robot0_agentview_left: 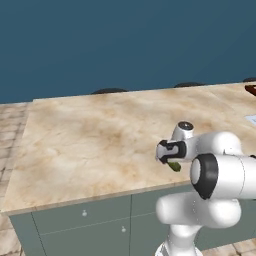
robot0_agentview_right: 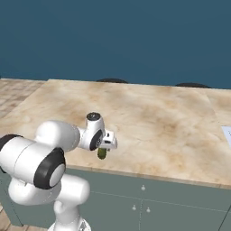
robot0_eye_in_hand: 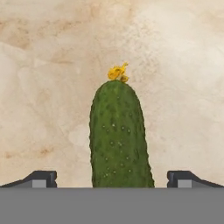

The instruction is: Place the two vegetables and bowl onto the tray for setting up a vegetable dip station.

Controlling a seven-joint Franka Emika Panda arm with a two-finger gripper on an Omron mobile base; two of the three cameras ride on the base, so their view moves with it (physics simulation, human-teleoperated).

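A beige marble counter over grey-green cabinets stands before a dark blue wall. The gripper hangs low near the counter's front edge, jaws spread wide, tips at 8 and 4 o'clock. Between them lies the cucumber, untouched, yellow blossom end toward 12 o'clock.

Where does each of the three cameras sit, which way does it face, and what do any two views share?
Left base view: behind the arm's left, looking forward and down over the marble counter; arm at lower right.
Right base view: behind its right, same counter; arm at lower left.
Hand view: on the hand, looking along the open gripper at the cucumber, which lies between the jaws.
Shared: both base views show the cucumber under the hand.
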